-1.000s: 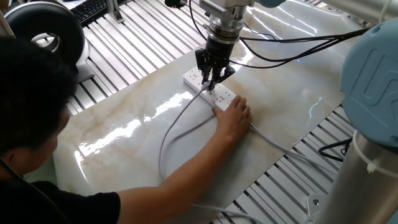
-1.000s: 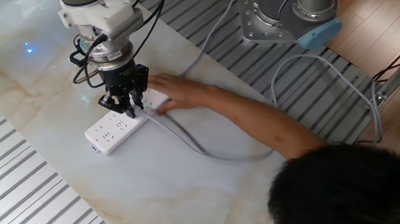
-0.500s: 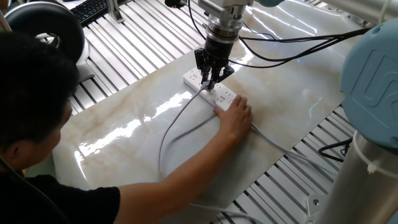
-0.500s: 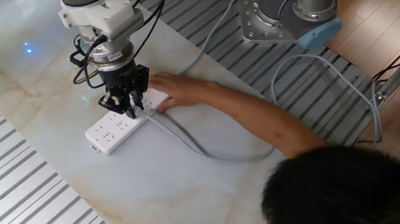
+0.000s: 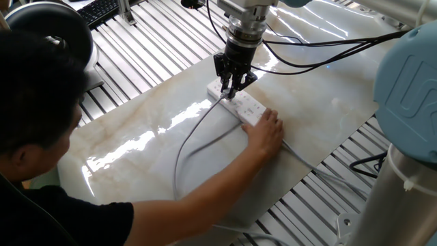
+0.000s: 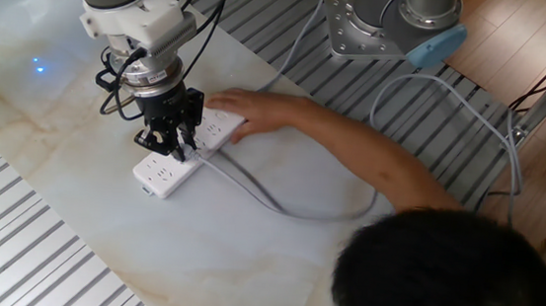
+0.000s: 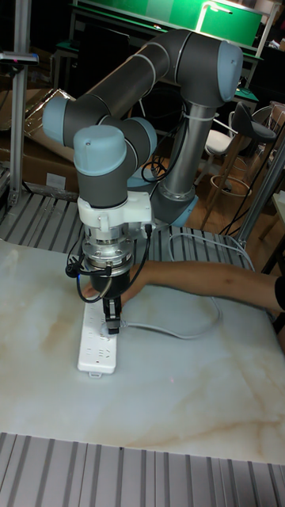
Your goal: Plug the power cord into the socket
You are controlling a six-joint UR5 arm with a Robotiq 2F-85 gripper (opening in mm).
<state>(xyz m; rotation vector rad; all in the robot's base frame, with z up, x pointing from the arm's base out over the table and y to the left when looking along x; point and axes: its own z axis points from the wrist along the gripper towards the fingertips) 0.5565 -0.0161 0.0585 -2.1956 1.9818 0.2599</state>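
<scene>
The socket, a white power strip (image 5: 247, 107) (image 6: 164, 171) (image 7: 97, 346), lies on the marble board. My gripper (image 5: 230, 87) (image 6: 176, 147) (image 7: 111, 315) stands upright over the strip's middle, shut on the small grey plug of the power cord. The plug's tip is at the strip's top face; whether its prongs are in the holes is hidden. The light-grey power cord (image 5: 194, 133) (image 6: 260, 197) (image 7: 172, 331) trails from the plug in a loop across the board. A person's hand (image 5: 266, 131) (image 6: 253, 109) rests on one end of the strip.
The person's head (image 5: 31, 89) (image 6: 440, 282) fills the near side, and the arm (image 7: 207, 279) reaches across the board. The strip's own grey cable (image 5: 308, 164) runs off the board's edge. Black robot cables (image 5: 321, 49) hang behind. Slatted metal (image 6: 7, 249) surrounds the board.
The person's hand has slid the strip a little along its length beneath my gripper. My gripper has stayed where it was, still shut on the plug.
</scene>
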